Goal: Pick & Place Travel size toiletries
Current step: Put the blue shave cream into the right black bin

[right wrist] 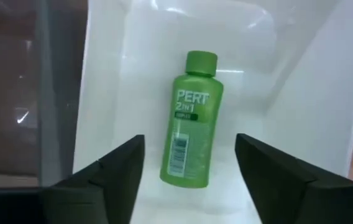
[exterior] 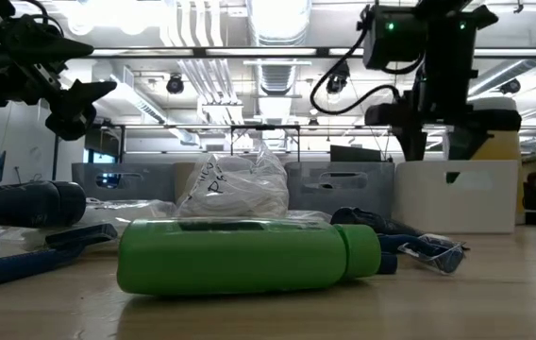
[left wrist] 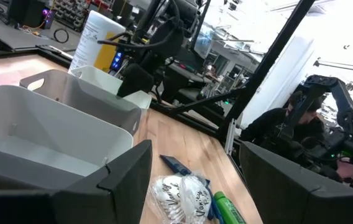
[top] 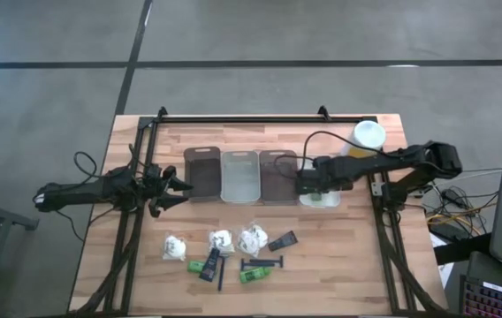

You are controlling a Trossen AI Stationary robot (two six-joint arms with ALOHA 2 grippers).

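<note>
**Table**: light wooden top with a dark frame rail along the far edge.

**Trays:** four rectangular trays in a row across the middle of the table. From the left arm's side: a dark tray, a clear pale tray, a second dark tray, and a white tray largely covered by the right arm in the high view.

**Right gripper**: directly over the white tray. Jaws stand apart and empty in the right wrist view, with a green bottle lying flat on the tray floor between and beyond them, free of both fingers. Its label reads "PERT 2 IN 1".

**Left gripper**: raised off the table at the outer edge of the first dark tray. Jaws apart, nothing between them.

**Toiletries on the table**, near side, well apart from the trays:
- three white crinkly bundles, and, in a loose row;
- a small black oblong piece just beside the third bundle;
- a green bottle touching a dark item, possibly another black piece; the view is too coarse to be sure;
- a dark blue razor stick;
- another green bottle just below it.

**Tall bottle** with white cap: upright near the far corner on the right arm's side.
</note>
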